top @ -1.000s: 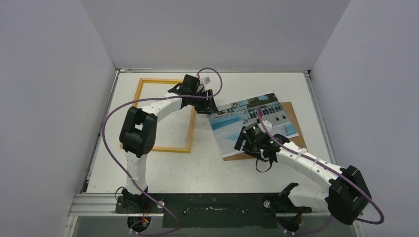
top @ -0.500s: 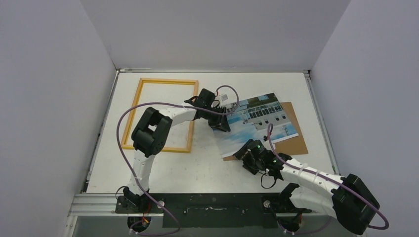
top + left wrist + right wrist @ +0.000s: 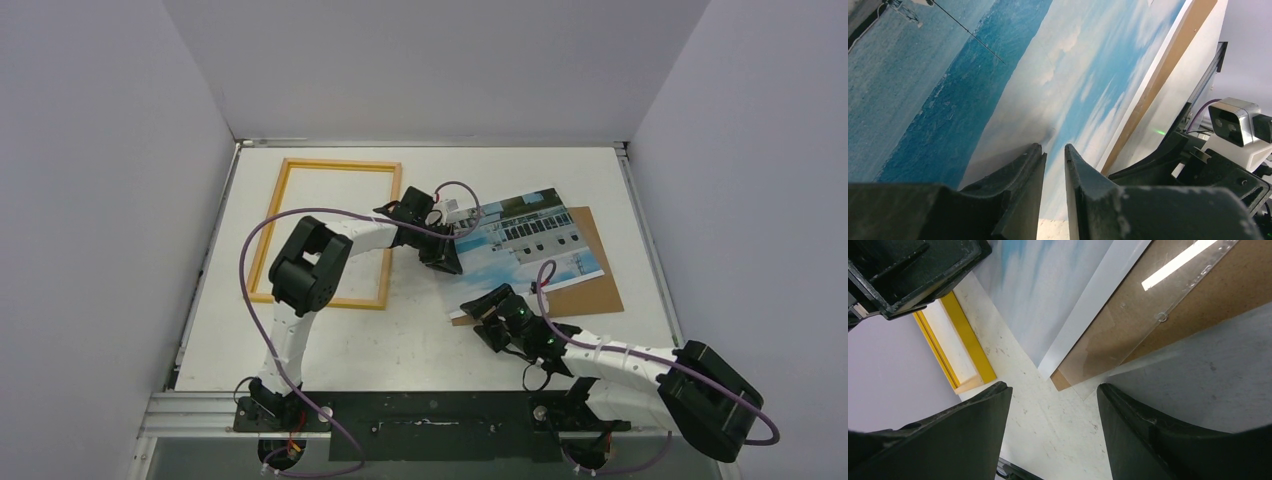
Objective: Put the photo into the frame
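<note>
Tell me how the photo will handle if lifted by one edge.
Probably floppy: the photo looks sheet-thin, lying flat over the brown backing board. Likely light, so a push may slide it across the board. Its edge lies flush, so pinching it may crease it.

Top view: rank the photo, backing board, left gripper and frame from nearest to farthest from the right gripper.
1. photo and backing board: their near-left corners lie just ahead of the right gripper; too close to call.
2. left gripper: farther back, at the photo's left edge.
3. frame: farthest, off to the left.
</note>
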Available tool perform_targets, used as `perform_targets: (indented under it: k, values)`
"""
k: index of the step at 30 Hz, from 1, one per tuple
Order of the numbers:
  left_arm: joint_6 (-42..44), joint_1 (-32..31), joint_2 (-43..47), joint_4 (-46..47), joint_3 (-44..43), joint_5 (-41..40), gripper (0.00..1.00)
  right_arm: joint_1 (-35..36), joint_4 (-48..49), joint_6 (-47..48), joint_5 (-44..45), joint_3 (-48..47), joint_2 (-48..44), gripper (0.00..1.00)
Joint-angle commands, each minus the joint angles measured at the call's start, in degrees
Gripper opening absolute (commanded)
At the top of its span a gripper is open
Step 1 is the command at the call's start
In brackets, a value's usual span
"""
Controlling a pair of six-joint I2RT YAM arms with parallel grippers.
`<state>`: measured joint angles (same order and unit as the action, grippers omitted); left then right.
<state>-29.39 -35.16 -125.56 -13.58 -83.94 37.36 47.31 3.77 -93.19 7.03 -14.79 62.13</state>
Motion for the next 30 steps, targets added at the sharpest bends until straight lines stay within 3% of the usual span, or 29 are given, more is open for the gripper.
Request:
perform_targets:
  k: [1,7,14,23,30]
  values:
    - [3.6,-0.4,-6.5,-9.8,1.2,-9.7,0.23,1.7,0.3,-1.3,5.8,2.7,2.4,0.65]
    - [3.7,-0.4,-8.7,-12.6,1.0,-10.6,0.23,4.6,6.7,-4.5,9.7,5.0,3.5,0.65]
    - [3.2,-0.4,-9.7,-13.4,1.6,-11.0,0.23,6.1,6.5,-6.4,14.7,5.2,-0.5,0.65]
    - [1.8,-0.4,-10.2,-13.4,2.1,-11.6,0.23,8.7,-10.3,-25.6,16.7,3.8,-3.2,0.66]
    - [1.5,-0.4,-10.5,-13.6,2.2,-11.6,0.23,9.7,-8.8,-32.2,16.5,3.1,2.7,0.66]
